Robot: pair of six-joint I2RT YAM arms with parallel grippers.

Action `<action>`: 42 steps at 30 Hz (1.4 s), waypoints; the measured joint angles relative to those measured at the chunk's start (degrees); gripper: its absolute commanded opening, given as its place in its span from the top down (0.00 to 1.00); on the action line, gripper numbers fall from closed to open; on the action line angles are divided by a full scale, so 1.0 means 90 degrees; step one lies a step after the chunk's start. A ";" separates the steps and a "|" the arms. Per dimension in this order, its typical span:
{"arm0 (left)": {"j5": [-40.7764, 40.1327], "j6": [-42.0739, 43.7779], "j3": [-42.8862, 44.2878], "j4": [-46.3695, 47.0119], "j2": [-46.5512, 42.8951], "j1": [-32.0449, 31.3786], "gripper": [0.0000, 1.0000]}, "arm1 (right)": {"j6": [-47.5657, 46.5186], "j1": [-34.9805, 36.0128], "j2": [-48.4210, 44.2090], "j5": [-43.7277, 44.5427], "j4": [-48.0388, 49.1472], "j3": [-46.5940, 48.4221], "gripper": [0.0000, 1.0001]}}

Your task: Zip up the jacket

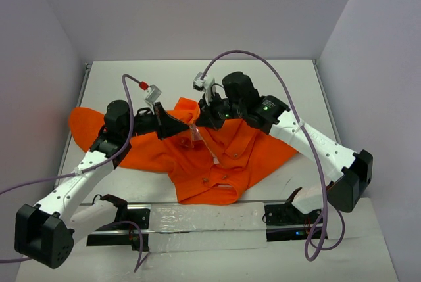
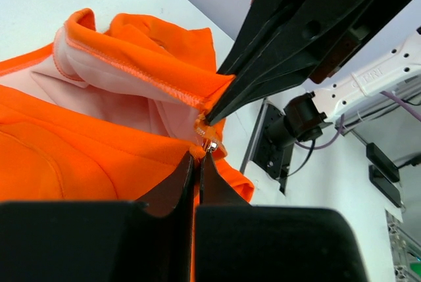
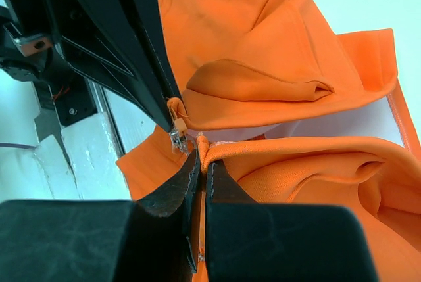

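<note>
The orange jacket (image 1: 217,164) lies crumpled mid-table between the arms. Both pincers meet at its raised front edge, left gripper (image 2: 199,162) and right gripper (image 3: 201,162) each nipped tight on fabric beside the zipper slider (image 2: 210,144)

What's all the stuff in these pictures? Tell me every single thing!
jacket: one, bright orange with pale pinkish lining, lying mid-table
zipper pull: one, silvery with an orange tab, at the jacket's front edge
table: one, white, under everything
clear sheet: one, see-through, along the near edge
cables: two, purple, looping off the arms
arms: two, white and black, reaching in from the near corners
left fingers: one pair, black, shut on the jacket's edge
right fingers: one pair, black, shut on the jacket's edge
</note>
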 measured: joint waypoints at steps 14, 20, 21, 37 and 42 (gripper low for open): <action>0.0360 0.0124 0.0400 -0.0444 0.0321 0.0000 1.00 | -0.0271 0.0005 -0.0296 -0.0071 -0.0167 -0.0288 1.00; 0.0360 0.0158 0.0404 -0.0503 0.0321 0.0000 1.00 | -0.0274 0.0005 -0.0390 -0.0143 -0.0177 -0.0325 1.00; 0.0360 0.0157 0.0404 -0.0505 0.0321 0.0000 1.00 | -0.0274 0.0005 -0.0391 -0.0151 -0.0180 -0.0325 1.00; 0.0369 0.0109 0.0404 -0.0486 0.0321 0.0000 1.00 | -0.0277 0.0119 -0.0239 -0.0220 -0.0211 -0.0320 1.00; 0.0400 0.0108 0.0404 -0.0459 0.0321 0.0000 1.00 | -0.0274 0.0126 -0.0211 -0.0220 -0.0211 -0.0316 1.00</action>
